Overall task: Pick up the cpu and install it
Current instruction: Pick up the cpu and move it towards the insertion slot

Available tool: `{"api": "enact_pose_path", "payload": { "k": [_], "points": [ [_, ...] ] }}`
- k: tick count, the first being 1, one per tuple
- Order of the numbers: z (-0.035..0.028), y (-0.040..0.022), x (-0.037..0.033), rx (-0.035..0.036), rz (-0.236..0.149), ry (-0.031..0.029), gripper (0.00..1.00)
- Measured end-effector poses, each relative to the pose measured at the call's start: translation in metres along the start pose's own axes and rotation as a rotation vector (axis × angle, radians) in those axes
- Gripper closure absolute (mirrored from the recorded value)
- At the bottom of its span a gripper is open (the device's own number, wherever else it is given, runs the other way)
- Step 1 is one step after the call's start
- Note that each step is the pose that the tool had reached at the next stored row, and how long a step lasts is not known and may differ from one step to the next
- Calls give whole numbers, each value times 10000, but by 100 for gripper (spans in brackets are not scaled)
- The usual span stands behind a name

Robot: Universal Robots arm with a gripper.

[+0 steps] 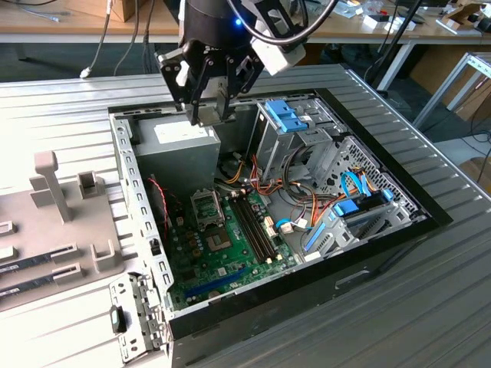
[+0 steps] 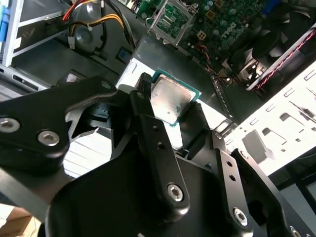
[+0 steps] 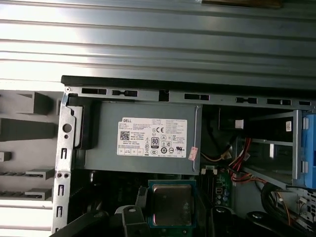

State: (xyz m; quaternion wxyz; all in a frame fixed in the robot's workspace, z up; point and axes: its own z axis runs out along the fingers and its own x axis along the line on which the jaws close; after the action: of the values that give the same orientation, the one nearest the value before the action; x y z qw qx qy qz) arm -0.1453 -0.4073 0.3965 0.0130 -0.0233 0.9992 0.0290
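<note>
Right, the cpu [image 2: 170,101] is off the ground and in my grasp: the fingers [image 2: 150,128] are clenched on two opposite edges of it. In the second wrist view its shiny silver top faces the camera, with a thin green border showing round the metal. It is tilted rather than level in that view.

In the first wrist view the chip sits just in front of the grey power supply box [image 3: 103,143], whose white label is plain to see. From the exterior view I can place the arm [image 1: 222,23] over the far corner of the open computer case [image 1: 383,253], with the black fingers hanging just above that box.

The metal socket frame [image 1: 205,207] lies lower down on the green motherboard [image 1: 222,257], well apart from the chip. In the second wrist view I see that frame beyond the fingers. Four long memory slots [image 1: 253,222] run beside the socket, on the exterior view's right of it. Orange and yellow cables [image 2: 98,22] loop past the drive cage, and a blue drive bracket [image 1: 284,119] stands just beside the fingers on the exterior view's right.

The case rests on a ribbed grey tabletop [image 1: 399,307]. On the exterior view's left, a pale fixture plate [image 1: 46,230] with upright posts lies beside the case.
</note>
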Motion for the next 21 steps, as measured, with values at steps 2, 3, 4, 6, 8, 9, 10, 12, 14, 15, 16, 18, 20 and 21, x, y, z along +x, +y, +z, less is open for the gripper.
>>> {"api": "enact_pose_path", "payload": {
  "k": [2, 3, 4, 6, 8, 9, 10, 12, 14, 15, 16, 18, 20, 21],
  "points": [
    [6, -12, -26, 0, 0, -1, 53],
    [8, -16, -37, 0, -1, 0, 53],
    [10, -18, -44, 1, 0, 0, 53],
    [14, -25, -62, 1, 0, -1, 53],
    [19, -34, -88, 2, 0, -1, 53],
    [20, -38, -98, 3, 0, 0, 53],
    [22, -40, -106, 3, -1, 0, 53],
    [26, -47, -124, 4, 0, 0, 53],
    [31, -55, -150, 4, 0, -1, 53],
    [33, -57, -159, 5, 0, 0, 53],
    [34, -60, -167, 6, 0, 0, 53],
    [39, -67, -193, 6, 0, 0, 53],
    [43, -71, -210, 8, 0, 0, 53],
    [46, -74, -227, 9, 0, 0, 53]
  ]
}}
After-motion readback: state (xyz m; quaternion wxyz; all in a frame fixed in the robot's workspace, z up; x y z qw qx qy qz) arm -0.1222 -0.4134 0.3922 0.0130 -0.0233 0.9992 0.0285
